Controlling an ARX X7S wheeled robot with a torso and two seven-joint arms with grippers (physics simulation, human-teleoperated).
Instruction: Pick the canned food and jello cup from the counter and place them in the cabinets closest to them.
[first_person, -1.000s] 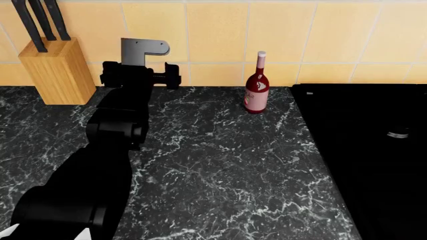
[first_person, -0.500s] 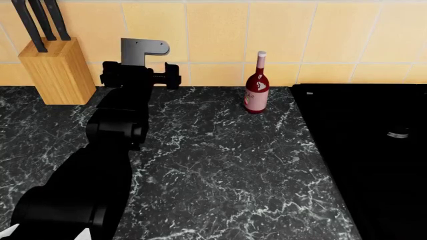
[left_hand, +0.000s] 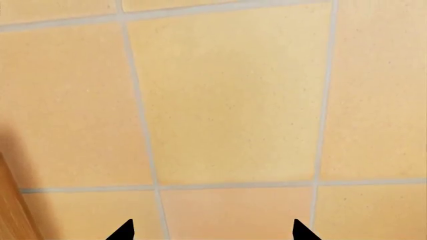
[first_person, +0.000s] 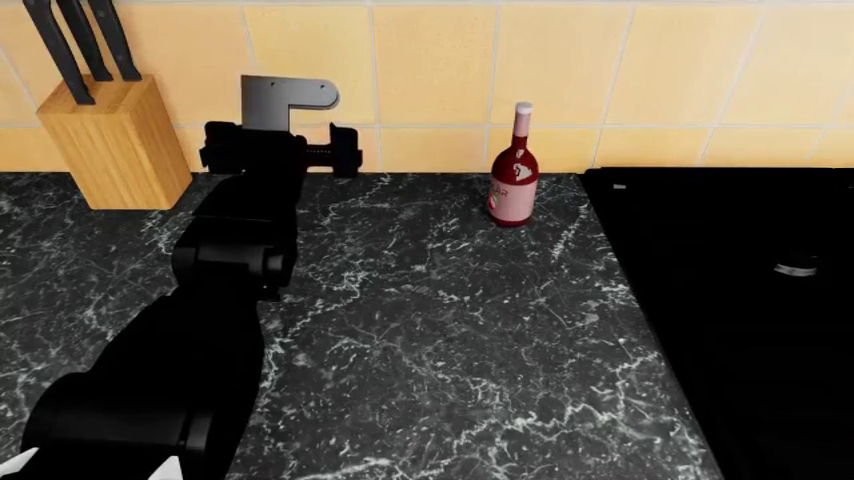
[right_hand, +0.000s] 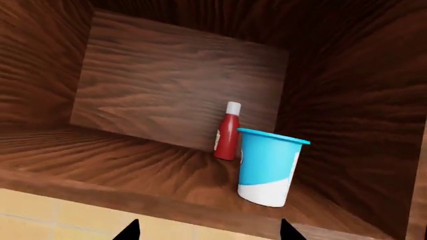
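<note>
The jello cup (right_hand: 267, 167), cyan-blue with a white base, stands upright on the wooden shelf of a cabinet (right_hand: 133, 165) in the right wrist view. My right gripper (right_hand: 210, 231) is open just outside the shelf's front edge, apart from the cup, with nothing between its fingertips. It does not show in the head view. My left gripper (left_hand: 213, 232) is open and empty, facing the yellow tiled wall up close. In the head view the left gripper (first_person: 278, 148) is at the back of the marble counter (first_person: 454, 330). The canned food is out of view.
A small red sauce bottle (right_hand: 228, 131) stands behind the cup in the cabinet. On the counter, a wooden knife block (first_person: 114, 140) is at the back left and a red wine bottle (first_person: 513, 170) by the wall. The black stove top (first_person: 734, 300) lies right.
</note>
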